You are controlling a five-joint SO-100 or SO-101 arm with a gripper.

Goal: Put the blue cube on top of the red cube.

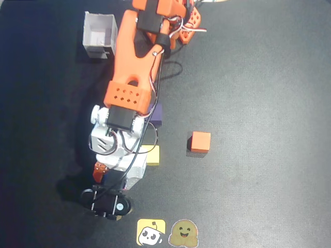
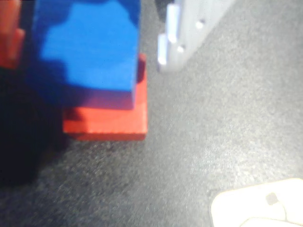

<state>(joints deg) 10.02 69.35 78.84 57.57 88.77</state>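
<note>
Gripper (image 2: 90, 28) looks open around the blue cube (image 2: 90, 52), which sits over the red cube (image 2: 106, 120), so basically only moving away is left

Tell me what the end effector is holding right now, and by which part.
Nothing; the gripper is open. In the wrist view the blue cube sits over the red cube, with a white finger standing apart on its right.
</note>
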